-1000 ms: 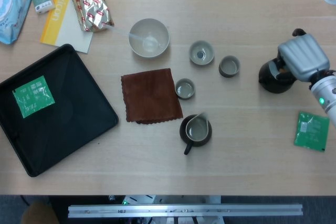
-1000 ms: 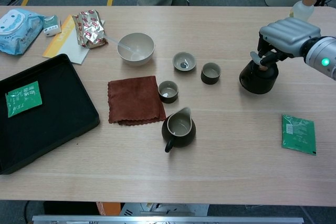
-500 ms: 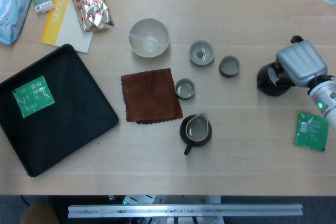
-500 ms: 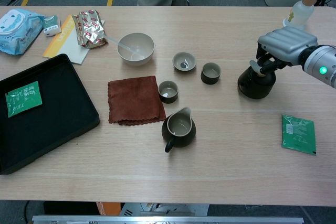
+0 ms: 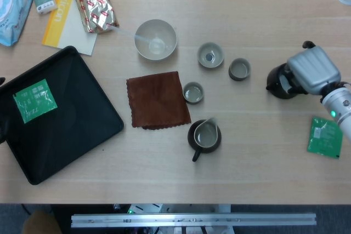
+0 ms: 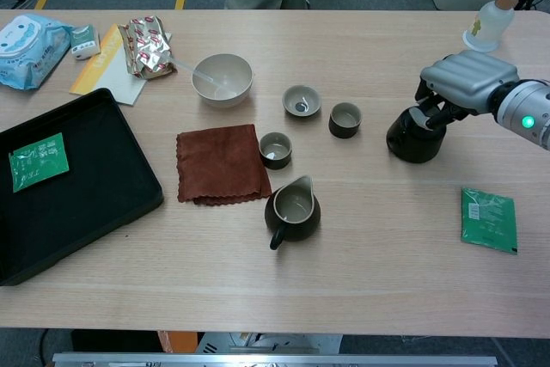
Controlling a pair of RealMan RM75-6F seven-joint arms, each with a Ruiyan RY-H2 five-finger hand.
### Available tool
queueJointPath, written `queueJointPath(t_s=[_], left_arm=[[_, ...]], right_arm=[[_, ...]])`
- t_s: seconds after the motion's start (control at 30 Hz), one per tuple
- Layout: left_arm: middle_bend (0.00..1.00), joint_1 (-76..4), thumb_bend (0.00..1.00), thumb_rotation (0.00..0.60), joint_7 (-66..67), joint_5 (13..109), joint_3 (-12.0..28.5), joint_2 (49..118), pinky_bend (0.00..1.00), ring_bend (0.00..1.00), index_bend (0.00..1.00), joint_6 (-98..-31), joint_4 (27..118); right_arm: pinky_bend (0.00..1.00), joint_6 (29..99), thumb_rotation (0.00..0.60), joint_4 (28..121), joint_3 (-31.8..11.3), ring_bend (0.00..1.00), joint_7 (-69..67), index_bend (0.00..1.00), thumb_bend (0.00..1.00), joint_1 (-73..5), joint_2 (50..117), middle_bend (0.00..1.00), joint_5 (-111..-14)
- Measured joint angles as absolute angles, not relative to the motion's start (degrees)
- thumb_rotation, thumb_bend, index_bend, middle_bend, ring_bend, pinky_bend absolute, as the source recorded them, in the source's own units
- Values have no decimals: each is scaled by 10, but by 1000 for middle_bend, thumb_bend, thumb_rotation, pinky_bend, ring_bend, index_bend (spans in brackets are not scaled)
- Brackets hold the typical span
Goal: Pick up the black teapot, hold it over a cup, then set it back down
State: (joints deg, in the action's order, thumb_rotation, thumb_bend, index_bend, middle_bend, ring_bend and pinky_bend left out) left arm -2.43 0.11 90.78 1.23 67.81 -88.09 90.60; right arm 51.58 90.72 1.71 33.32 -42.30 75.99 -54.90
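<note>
The black teapot [image 5: 278, 83] [image 6: 412, 137] is at the right of the table, just right of a dark cup [image 5: 239, 69] [image 6: 345, 119]. My right hand [image 5: 312, 70] [image 6: 465, 80] covers its right side from above, with its fingers curled around the top and handle, gripping it. Whether the pot's base touches the table I cannot tell. A pale green cup [image 5: 210, 55] [image 6: 302, 100] and a small cup [image 5: 193, 92] [image 6: 275, 149] stand further left. My left hand's fingertips show at the left edge of the head view.
A dark pitcher [image 5: 204, 135] [image 6: 292, 208] stands in front of a brown cloth [image 5: 157, 100]. There is a bowl with a spoon [image 5: 156, 40], a black tray [image 5: 71, 119] at the left, a green packet [image 5: 325, 136] [image 6: 488, 219] near the right hand, and a bottle [image 6: 491, 21] at the back right.
My right hand has carried the teapot a little to the left, toward the dark cup, and lower in the chest view. Nothing else on the table has moved.
</note>
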Motion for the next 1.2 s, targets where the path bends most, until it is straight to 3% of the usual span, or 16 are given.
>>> queueJointPath(t_s=[0.17,0.4,0.6,0.83,0.93,1.0,1.1,1.2], left_arm=[[195,-27,392,600,5,914,9,678,142,138,139,-882,911],[195,-29,392,600,6,913,7,676,142,137,139,-880,913],[195,-30,392,600,9,918,4,674,142,138,139,-880,916],[195,-36,392,600,12,922,0,672,142,138,139,-872,919],[195,-38,392,600,12,921,0,672,142,138,139,-870,920],[195,-39,392,600,12,918,1,672,142,137,139,-868,920],[195,-40,392,600,12,913,3,672,142,137,139,-867,920],[195,-40,392,600,12,907,6,672,142,138,139,-866,921]], right_arm=[[201,516,318,912,18,464,340,620,507,-422,760,498,-544],[199,518,317,918,18,270,344,395,490,-419,759,341,-540],[186,521,317,918,12,226,338,290,472,-418,758,282,-541],[186,550,317,928,0,222,313,283,464,-404,746,279,-554],[186,580,375,935,-6,222,291,284,456,-388,738,279,-566],[186,609,464,940,-10,222,273,283,456,-372,732,279,-580],[186,661,551,946,-13,222,252,283,455,-344,723,279,-606],[185,722,585,951,-13,222,232,284,456,-310,716,279,-636]])
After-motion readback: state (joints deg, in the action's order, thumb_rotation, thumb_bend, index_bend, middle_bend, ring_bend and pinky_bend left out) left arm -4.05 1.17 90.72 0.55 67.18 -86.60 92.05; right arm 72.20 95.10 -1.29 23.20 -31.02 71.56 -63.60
